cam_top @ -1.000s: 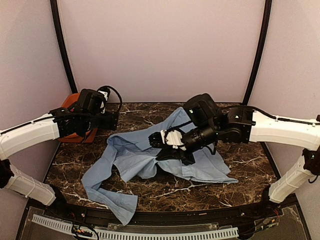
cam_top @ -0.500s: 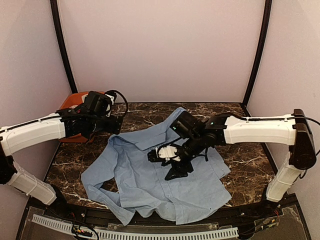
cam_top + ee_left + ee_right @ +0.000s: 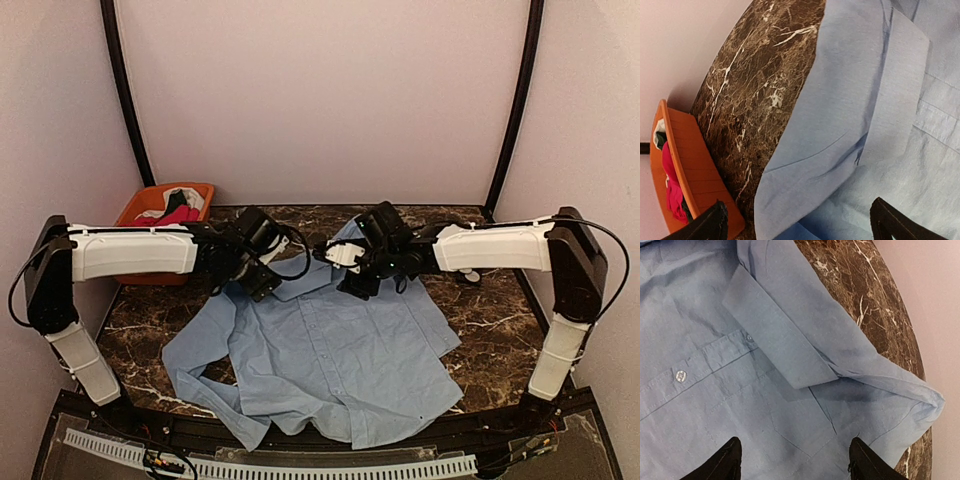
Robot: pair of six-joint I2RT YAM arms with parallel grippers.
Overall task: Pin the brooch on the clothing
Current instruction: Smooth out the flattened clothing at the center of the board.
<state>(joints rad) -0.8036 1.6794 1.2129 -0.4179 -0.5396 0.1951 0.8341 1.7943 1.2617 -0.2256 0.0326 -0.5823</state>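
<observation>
- Pale lilac walls (image 3: 320, 100) close in a dark brown marble counter (image 3: 490, 320), with black poles standing in the two rear corners.
- Light blue shirt (image 3: 330, 350) lies spread front-up across the middle of the counter. Its collar (image 3: 300, 278) points to the rear and its hem lies close to the near edge.
- Button placket (image 3: 320, 345) runs down the middle of the shirt. The right wrist view shows two small buttons (image 3: 681, 375) and a stitched chest pocket (image 3: 800, 425).
- One sleeve (image 3: 215, 400) trails off toward the near-left corner, folded back on itself.
- Left arm (image 3: 130, 250) reaches in from the left. The left jaws hang over the collar's left side, wide open and gripping nothing. Black fingertips (image 3: 710, 227) show at the bottom corners of the left wrist view, with only shirt fabric between them.
- Right arm (image 3: 490, 245) reaches in from the right. The right jaws sit over the collar's right side, also parted and empty. Fingertips (image 3: 727, 460) stand well apart, above the pocket area.
- Whether either set of fingertips touches the cloth cannot be told.
- Orange bin (image 3: 140, 210) sits at the rear left corner, apart from the shirt, and holds red, black and white garments (image 3: 175, 213).
</observation>
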